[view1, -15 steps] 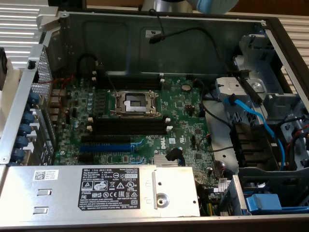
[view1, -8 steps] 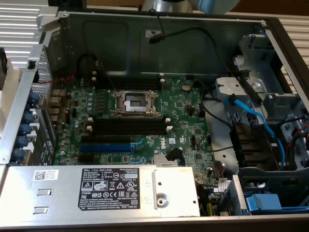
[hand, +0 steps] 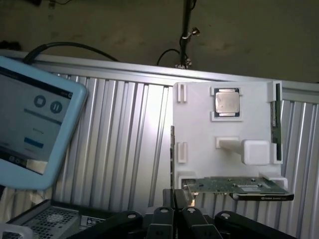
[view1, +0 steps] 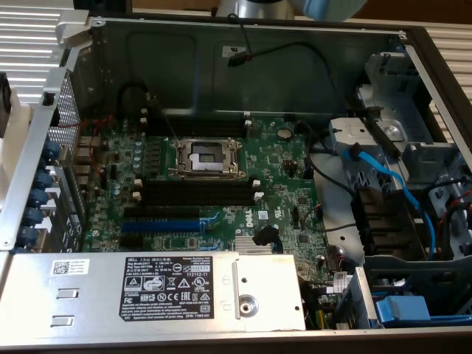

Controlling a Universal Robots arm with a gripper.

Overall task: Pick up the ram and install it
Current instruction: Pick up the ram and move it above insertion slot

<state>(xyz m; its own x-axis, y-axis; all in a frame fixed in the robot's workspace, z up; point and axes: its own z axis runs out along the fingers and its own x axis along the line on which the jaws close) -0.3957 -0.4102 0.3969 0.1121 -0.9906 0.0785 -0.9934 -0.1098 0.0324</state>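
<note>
Exterior view: the motherboard (view1: 280, 184) lies in the open case (view1: 258, 66), its black slots (view1: 195, 193) just beside the socket (view1: 206, 157).

Wrist view: the gripper (hand: 176, 219) is drawn together. The ram (hand: 275, 127) stands on edge along the white holder (hand: 199, 114), near the CPU (hand: 227, 102), apart from the gripper.

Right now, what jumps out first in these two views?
The exterior view's centre: an open computer case with a green motherboard, its CPU socket empty and the black memory slots beside it bare. In the wrist view, a white parts holder sits ahead of the claw, carrying a CPU chip, the ram slotted along one edge and a green card on the edge nearest the claw.
</note>
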